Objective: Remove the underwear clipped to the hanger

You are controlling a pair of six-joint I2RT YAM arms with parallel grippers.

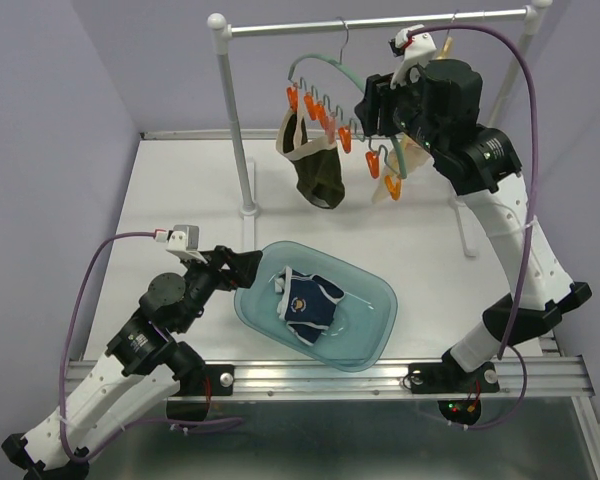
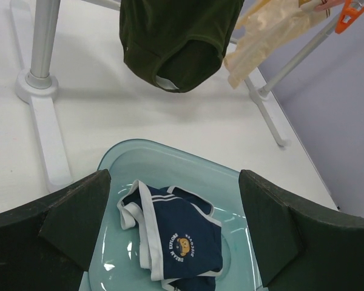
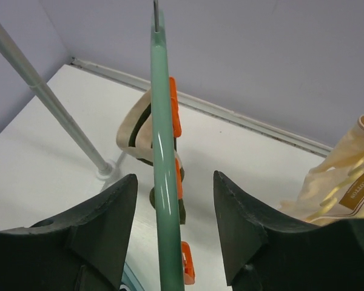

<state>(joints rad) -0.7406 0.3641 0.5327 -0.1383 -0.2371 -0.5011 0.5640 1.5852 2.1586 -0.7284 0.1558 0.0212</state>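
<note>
Jaws of the right gripper [image 3: 175, 182] are about half open and empty, straddling the green hanger [image 3: 160, 109]; beyond them the olive brief [image 1: 318, 178] is dangling, soft and light, best pinched at its clipped waistband.

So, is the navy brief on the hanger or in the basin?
In the basin. The navy brief lies crumpled inside the blue-green basin, apart from the hanger and its orange clips.
</note>
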